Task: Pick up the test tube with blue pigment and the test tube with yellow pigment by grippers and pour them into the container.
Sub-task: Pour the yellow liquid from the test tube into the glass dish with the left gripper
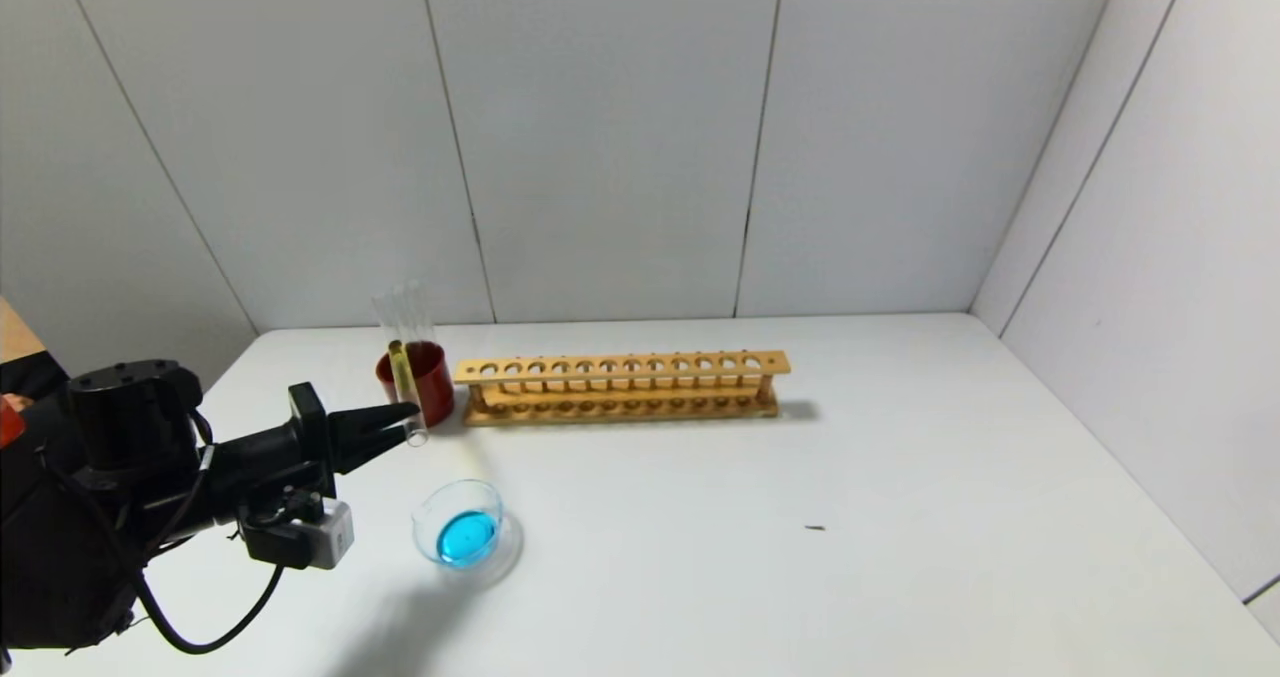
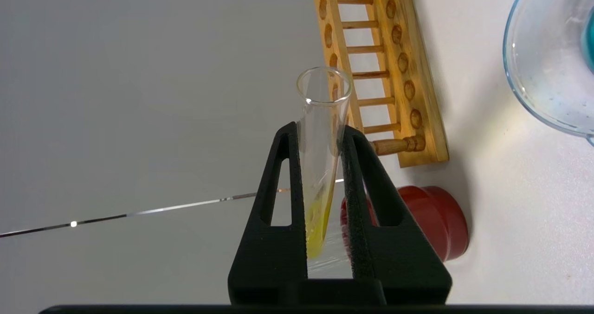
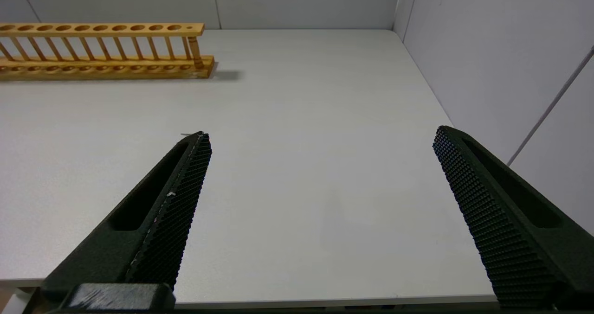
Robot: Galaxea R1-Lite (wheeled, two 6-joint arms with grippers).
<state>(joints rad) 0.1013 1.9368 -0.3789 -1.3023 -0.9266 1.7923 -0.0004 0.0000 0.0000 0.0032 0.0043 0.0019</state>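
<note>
- Yellow liquid sits in a thin column inside the yellow tube, which the left claw has pinched between both fingers, so that claw is closed on glass.
- In the head view the tube stands nearly upright, leaning a bit, with its lower end at the claw tips and the yellow running up the glass in front of the red cup.
- From the left wrist you can see the tube squeezed between the two black fingers, open mouth poking out past the tips, yellow pooled down near the claw body.
- Dish is on the table just in front of the claw, already holding a puddle of blue liquid. Tube is not over it, it's up and behind, closer to the cup.
- There look to be one or two more clear tubes standing in the red cup, but they're faint against the wall so I can't say which is which or whether any blue is left in them.
- Wooden rack sits right beside the cup, all holes open.
- Right claw hangs over the bare right side of the table, fingers spread wide, gripping nothing.
</note>
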